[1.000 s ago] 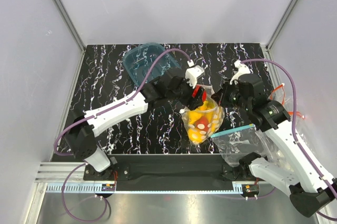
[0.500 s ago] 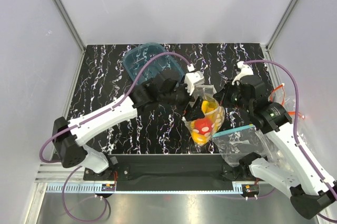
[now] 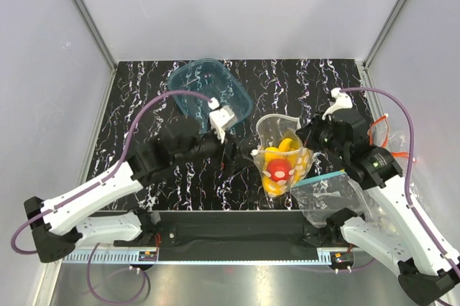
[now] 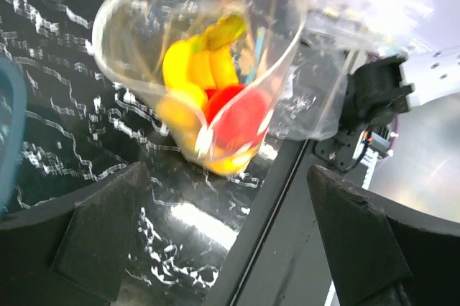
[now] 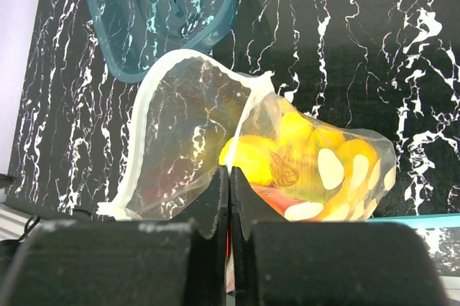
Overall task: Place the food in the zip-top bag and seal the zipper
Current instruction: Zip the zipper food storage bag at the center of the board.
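Mid-table, food [image 3: 279, 166] inside zip-top bag [image 3: 272, 128], right gripper [image 5: 228, 180] seemingly pinching it, left gripper [image 4: 226, 177] apart.

The table [image 3: 144, 98] is black, veined with white like marble. The zip-top bag [image 3: 277, 130] is clear with white polka dots, and its zipper [image 5: 144, 112] is a pale whitish strip. The food [image 3: 277, 156] is yellow, with two red pieces [image 3: 279, 169]. The container [image 3: 194, 83] is translucent teal. A plain clear bag [image 3: 330, 195] carries a teal strip [image 3: 318, 178]. A purple cable [image 3: 374, 91] loops over the white-and-black arms [image 3: 93, 195].
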Controlling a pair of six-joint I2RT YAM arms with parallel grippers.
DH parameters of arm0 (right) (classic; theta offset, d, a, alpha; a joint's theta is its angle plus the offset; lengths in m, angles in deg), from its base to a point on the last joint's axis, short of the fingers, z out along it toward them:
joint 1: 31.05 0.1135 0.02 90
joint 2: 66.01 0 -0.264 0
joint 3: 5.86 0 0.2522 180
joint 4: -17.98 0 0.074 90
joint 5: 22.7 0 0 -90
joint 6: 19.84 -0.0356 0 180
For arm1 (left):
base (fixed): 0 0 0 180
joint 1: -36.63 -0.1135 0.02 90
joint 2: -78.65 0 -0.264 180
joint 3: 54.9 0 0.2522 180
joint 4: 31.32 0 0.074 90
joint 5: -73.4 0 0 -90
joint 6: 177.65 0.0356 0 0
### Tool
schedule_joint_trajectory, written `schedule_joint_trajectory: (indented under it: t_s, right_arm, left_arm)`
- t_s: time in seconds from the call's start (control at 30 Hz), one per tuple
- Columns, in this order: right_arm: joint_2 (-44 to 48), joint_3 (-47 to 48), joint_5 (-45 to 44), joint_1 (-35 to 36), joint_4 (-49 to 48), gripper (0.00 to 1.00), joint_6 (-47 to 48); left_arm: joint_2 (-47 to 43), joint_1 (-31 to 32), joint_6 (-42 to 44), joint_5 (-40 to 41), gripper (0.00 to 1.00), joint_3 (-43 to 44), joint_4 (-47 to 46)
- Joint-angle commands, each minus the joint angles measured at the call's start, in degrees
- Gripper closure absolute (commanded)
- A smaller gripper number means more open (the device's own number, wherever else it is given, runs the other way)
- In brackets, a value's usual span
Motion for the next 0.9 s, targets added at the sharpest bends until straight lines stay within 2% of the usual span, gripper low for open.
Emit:
schedule_joint_trajectory:
  t_s: [0.0, 0.03, 0.23, 0.3, 0.4, 0.43, 0.53, 0.73, 0.83, 0.87]
  right_arm:
    - [2.4, -1.3, -2.7, -0.2, -4.3, 1.0, -1.7]
    - [2.6, -1.7, -2.8, -0.1, -4.8, 1.0, -2.0]
    - [5.0, -3.1, -3.8, -0.2, -5.8, 1.0, -3.5]
    - [5.7, -3.8, -3.6, -0.1, -6.0, 1.0, -4.3]
    - [6.1, -4.4, -2.8, -0.2, -6.6, 1.0, -5.0]
    - [6.2, -4.4, -2.8, -0.2, -6.7, 1.0, -5.1]
    - [6.4, -4.3, -2.8, -0.2, -6.0, 1.0, -5.0]
    - [7.3, -4.6, -3.0, -0.2, -5.7, 1.0, -4.9]
    - [7.3, -4.5, -3.0, -0.2, -5.4, 1.0, -4.9]
    - [7.6, -4.5, -2.8, -0.1, -5.4, 1.0, -5.0]
  left_arm:
    - [-2.4, 0.2, -2.9, 3.3, 0.01, -8.5, -9.2]
    - [-3.5, 0.2, -3.5, 4.0, 0.01, -13.5, -14.6]
    - [-2.3, 0.3, -8.2, 5.1, 0.01, -25.5, -36.2]
    - [-1.3, 0.2, -9.0, 5.7, 0.08, -27.8, -39.7]
    - [0.5, 0.3, -9.5, 5.4, 0.14, -29.9, -46.1]
    - [0.7, 0.3, -9.7, 4.0, 0.18, -30.8, -50.5]
    - [0.7, 0.5, -10.2, 2.9, 0.19, -34.1, -58.3]
    - [2.7, 0.7, -8.8, 4.4, 0.21, -33.9, -61.3]
    - [4.7, 0.7, -8.0, 4.3, 0.33, -32.3, -60.9]
    - [5.1, 0.8, -7.8, 4.5, 0.4, -31.9, -60.8]
